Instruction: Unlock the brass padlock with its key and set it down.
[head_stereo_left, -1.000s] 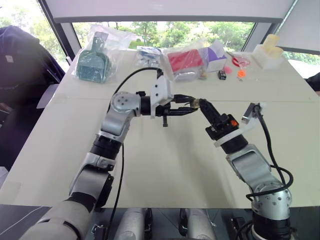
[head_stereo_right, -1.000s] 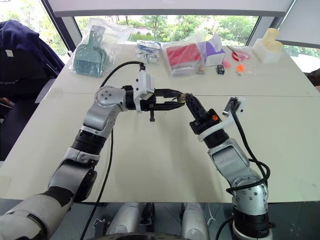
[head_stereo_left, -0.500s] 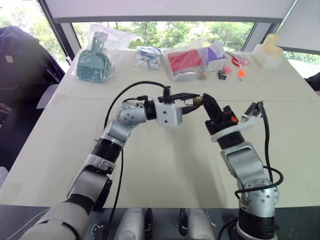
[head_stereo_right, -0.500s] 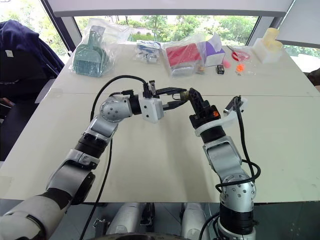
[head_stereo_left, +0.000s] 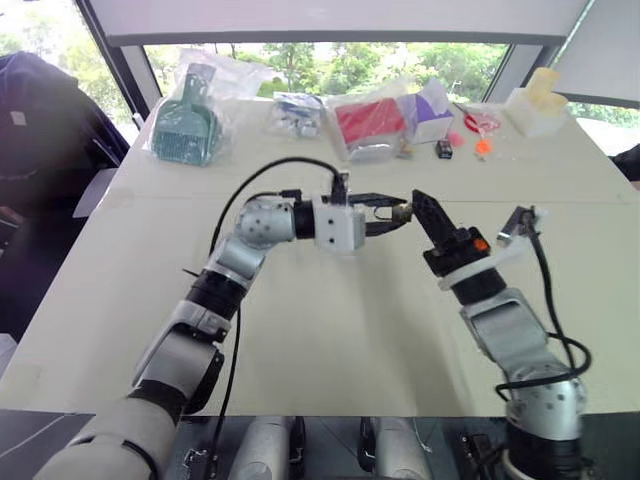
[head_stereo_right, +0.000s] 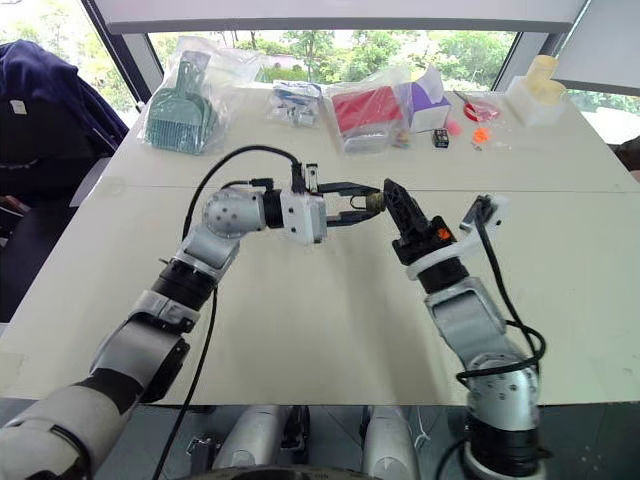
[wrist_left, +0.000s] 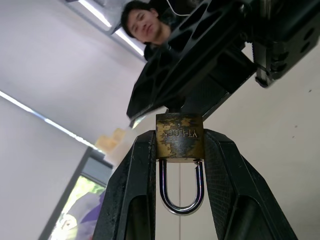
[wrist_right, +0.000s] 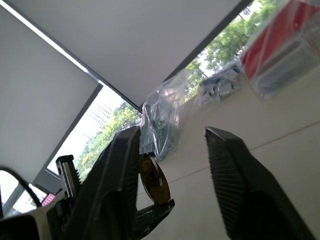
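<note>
Holding one brass padlock pinched by its body, the left gripper keeps it up above the white table, shackle popped open. Right gripper sits just beside it, two fingers spread apart, nothing in them.

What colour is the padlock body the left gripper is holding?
Tarnished yellow-brass with dark blotches; the brass padlock has a shiny silver shackle. Clearest in the left wrist view.

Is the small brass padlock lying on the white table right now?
No, the brass padlock is held up between the left gripper's two black fingers, silver shackle hanging free.
</note>
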